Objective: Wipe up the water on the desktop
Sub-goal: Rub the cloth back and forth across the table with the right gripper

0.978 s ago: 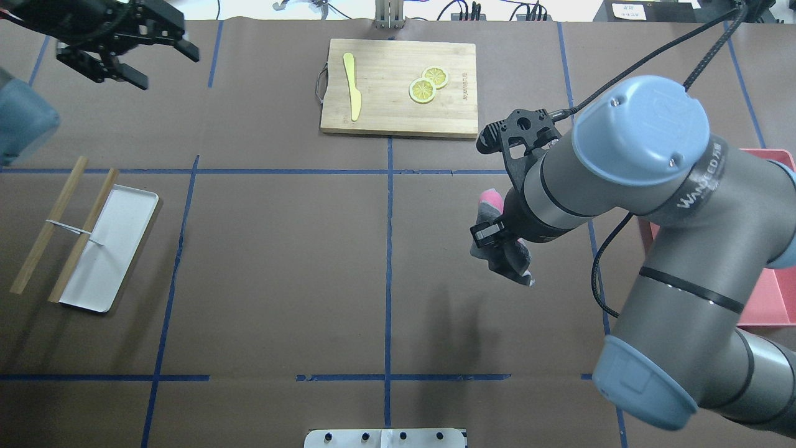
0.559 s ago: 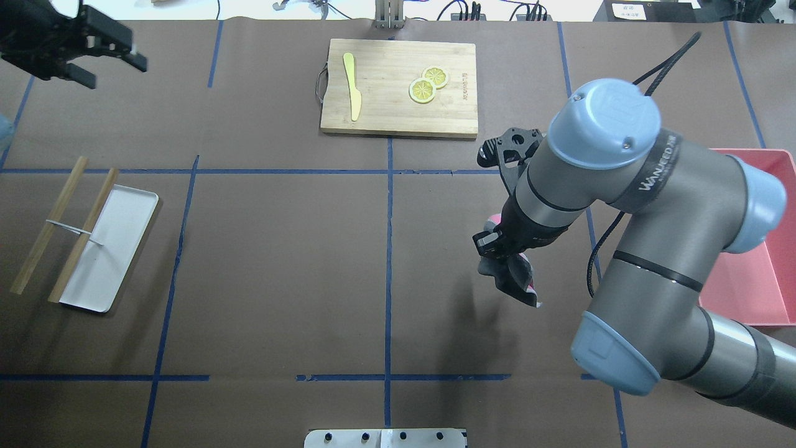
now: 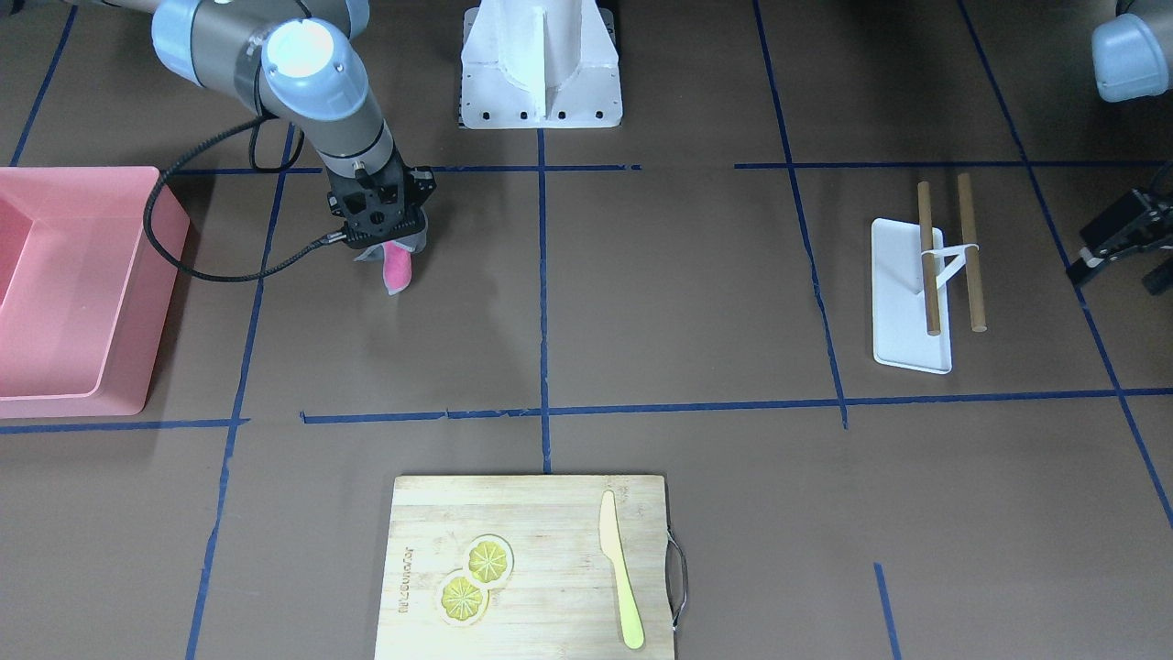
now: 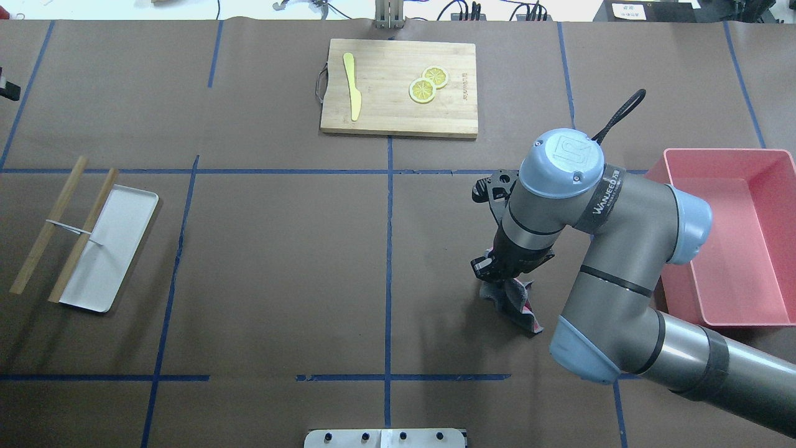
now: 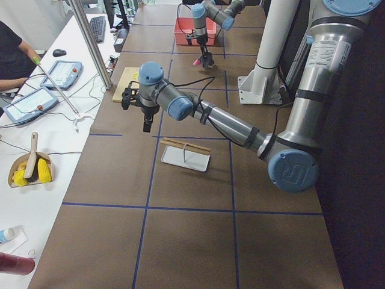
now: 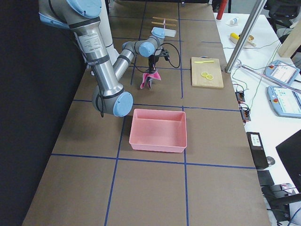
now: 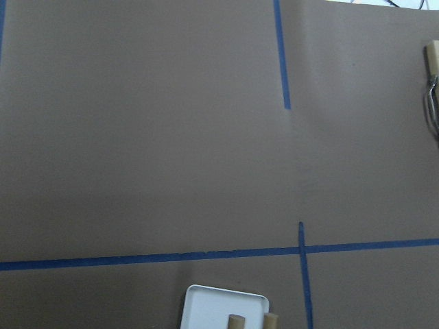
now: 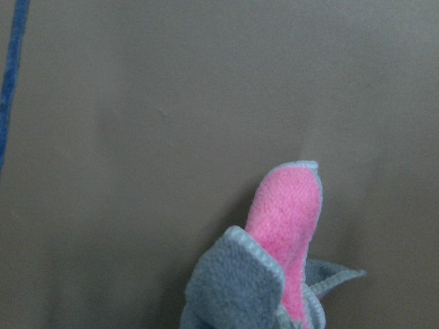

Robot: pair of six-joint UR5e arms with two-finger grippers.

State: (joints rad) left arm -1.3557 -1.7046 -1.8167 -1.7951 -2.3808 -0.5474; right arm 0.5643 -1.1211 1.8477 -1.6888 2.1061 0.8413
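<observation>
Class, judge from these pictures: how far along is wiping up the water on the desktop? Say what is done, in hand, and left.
Done: the right hand grips the cloth. In hand: the cloth hangs low over the desktop; contact cannot be judged. Left: the wiping itself; no water shows in any view.

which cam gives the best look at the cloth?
Right wrist-mounted: the cloth fills the lower frame, pink and grey pile visible. Front-facing shows mainly its pink end; overhead, a grey fold partly under the arm; side views, a small speck.
</observation>
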